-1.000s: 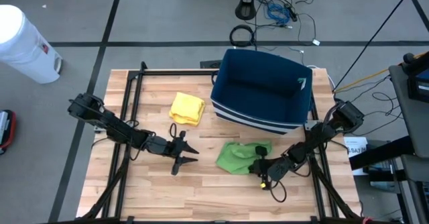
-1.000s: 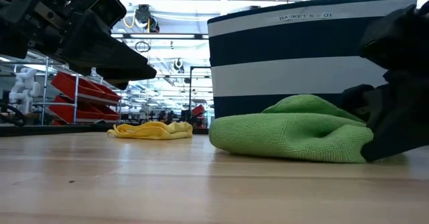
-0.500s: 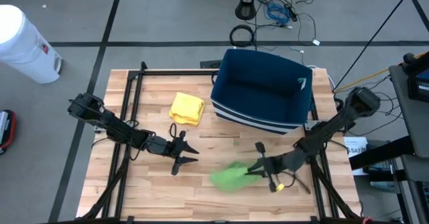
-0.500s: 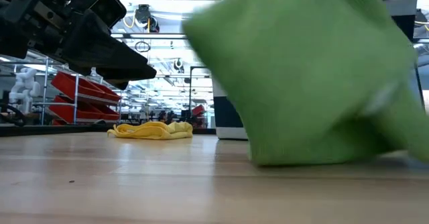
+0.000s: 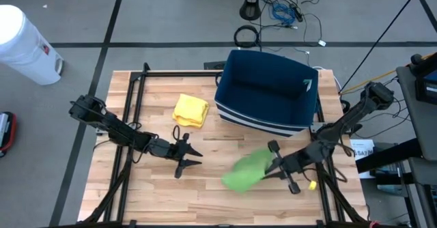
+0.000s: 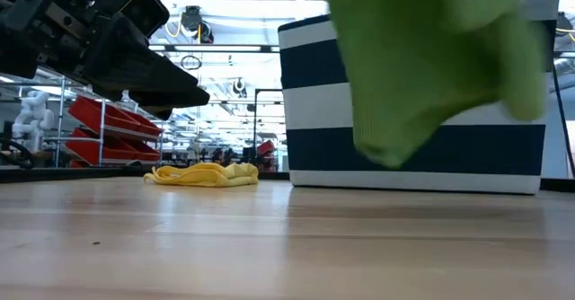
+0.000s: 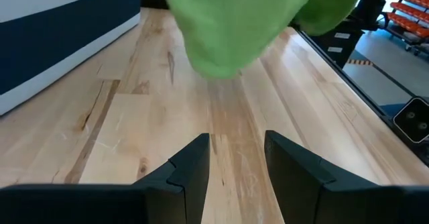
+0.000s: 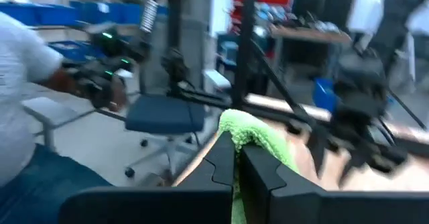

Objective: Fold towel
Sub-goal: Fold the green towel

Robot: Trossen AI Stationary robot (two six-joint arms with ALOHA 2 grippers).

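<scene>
A green towel hangs in the air over the table's near right part; in the low view the green towel fills the upper right, clear of the wood. My right gripper is shut on it. My left gripper hovers open to the left of the towel, fingers pointing at it; its wrist view shows the open left gripper with the green towel ahead. A crumpled yellow towel lies flat on the table by the striped blue basket. My right gripper pinches the green towel between its two fingers at a bunched top fold; how many layers I cannot tell. The fingers come roughly level from the table's right. The towel is lifted clear and hangs slack below and beyond the fingers.
The basket stands at the far right of the table, the yellow towel left of it. Bare wood lies along the near edge. A white bin stands on the floor. A person shows beyond the table.
My right gripper has risen with the green towel and swung it toward the table's left and near edge, then back a little. The towel, which lay bunched on the wood in front of the basket, is now lifted clear and hangs.
</scene>
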